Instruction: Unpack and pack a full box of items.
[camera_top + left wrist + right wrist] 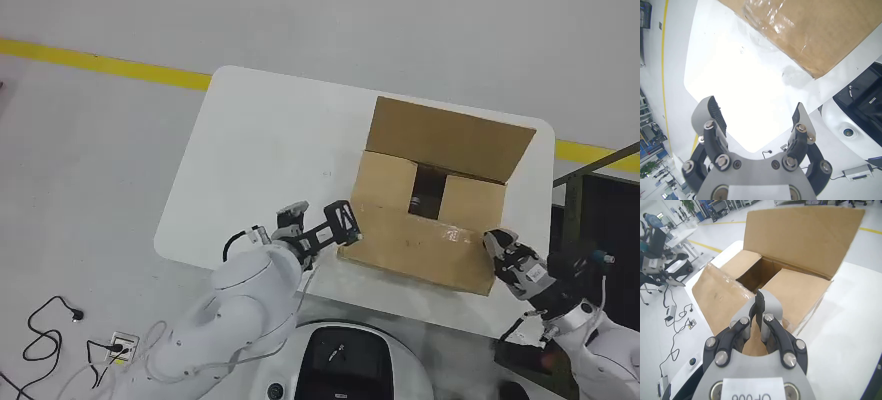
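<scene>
The left arm [250, 290] bends at the elbow, with its wrist turned inward across the robot's front. The left gripper [755, 108] has its fingers spread wide, with nothing between the ribbed pads. The right gripper [758, 297] points forward, fingers pressed pad to pad, holding nothing.

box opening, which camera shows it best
The right wrist view: it looks down into the box opening, a dark gap between two folded inner flaps. The top view shows it as a small dark slot; the left wrist view shows the box's taped outer wall.
</scene>
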